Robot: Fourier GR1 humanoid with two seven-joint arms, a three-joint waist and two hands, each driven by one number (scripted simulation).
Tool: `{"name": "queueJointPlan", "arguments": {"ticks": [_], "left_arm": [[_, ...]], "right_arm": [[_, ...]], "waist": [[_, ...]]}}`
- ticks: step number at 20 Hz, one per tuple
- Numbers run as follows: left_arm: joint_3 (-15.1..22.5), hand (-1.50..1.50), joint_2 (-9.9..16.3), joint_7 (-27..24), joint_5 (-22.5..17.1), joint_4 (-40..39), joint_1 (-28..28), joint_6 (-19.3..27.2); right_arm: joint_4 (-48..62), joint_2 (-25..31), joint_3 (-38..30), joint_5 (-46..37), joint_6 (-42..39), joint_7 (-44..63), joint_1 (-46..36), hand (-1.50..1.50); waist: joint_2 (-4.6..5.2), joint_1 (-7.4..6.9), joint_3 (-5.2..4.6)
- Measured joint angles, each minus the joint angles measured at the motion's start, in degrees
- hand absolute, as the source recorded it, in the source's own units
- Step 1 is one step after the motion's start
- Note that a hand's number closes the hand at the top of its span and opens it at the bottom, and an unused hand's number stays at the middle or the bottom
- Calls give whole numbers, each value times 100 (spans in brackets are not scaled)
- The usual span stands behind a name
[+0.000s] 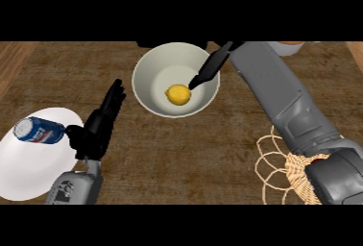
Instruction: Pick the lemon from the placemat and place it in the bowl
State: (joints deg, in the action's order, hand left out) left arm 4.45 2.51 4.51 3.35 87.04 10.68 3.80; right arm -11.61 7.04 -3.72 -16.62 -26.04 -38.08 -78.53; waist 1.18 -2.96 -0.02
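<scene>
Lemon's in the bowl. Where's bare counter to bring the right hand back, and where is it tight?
Bare counter lies below the bowl, between the open left hand and the right forearm, down to the view's lower edge. Crowded: the right hand over the bowl's rim near the lemon; the white plate with the can; the woven placemat under the forearm.

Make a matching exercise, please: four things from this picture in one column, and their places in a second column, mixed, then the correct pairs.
Things:
1. round yellow lemon
2. blue drink can
3. black left hand
4. woven straw placemat

Places:
A. on the flat white plate, lying on its side
B. at the right, partly under the grey right forearm
C. inside the deep white bowl
D. open, fingers up, between plate and bowl

Pairs: 1-C, 2-A, 3-D, 4-B
</scene>
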Motion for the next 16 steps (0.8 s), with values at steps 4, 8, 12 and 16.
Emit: {"name": "queueJointPlan", "arguments": {"ticks": [4,8,12,16], "left_arm": [[41,0,-19,-30,17,51,-10,-15],[36,0,19,18,8,112,-24,-56],[85,0,-23,24,34,138,-74,-39],[110,0,-33,41,39,168,-54,-53]], "right_arm": [[180,303,-197,196,-409,251,-33,-150],[203,577,-258,283,-762,423,14,-150],[93,727,-224,303,-983,469,184,-150],[-59,870,-142,289,-1096,471,350,-150]], "waist": [[21,-42,2],[32,-64,5],[39,-72,9],[58,-98,12]]}}
